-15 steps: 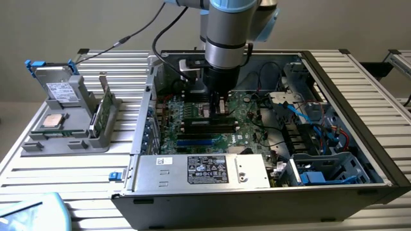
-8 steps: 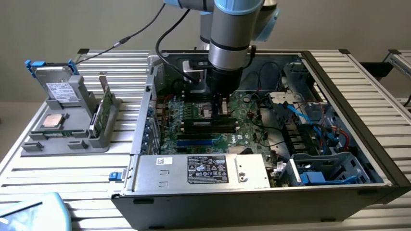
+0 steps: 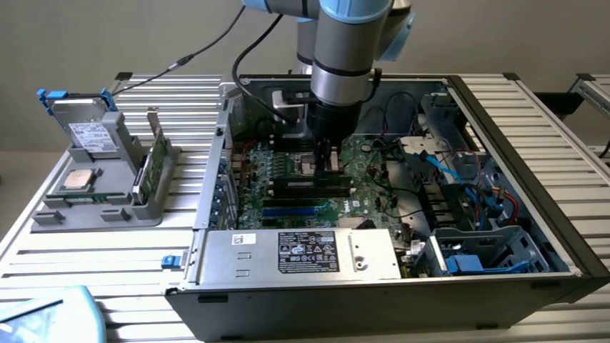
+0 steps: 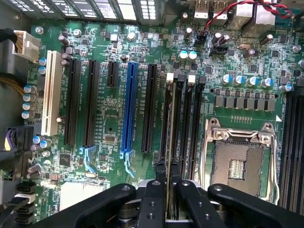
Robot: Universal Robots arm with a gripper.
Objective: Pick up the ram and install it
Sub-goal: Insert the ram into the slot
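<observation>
Where the slatted counter reaches the exterior view's left, a grey stand carries a hard drive, a silver processor chip lying flat, and a green board standing on edge. Just beside it, towards the middle, sits the open computer case, its power supply at the near side. The arm comes straight down into the case, and the end effector hangs low over the motherboard.

From the wrist view, the end effector is pinching the ram, its two black fingers closed on the thin stick's faces. The ram stands on edge, lined up along a black memory slot just beside the empty processor socket; whether it is fully seated I cannot tell. At the exterior view's right, blue cables lie inside the case.
</observation>
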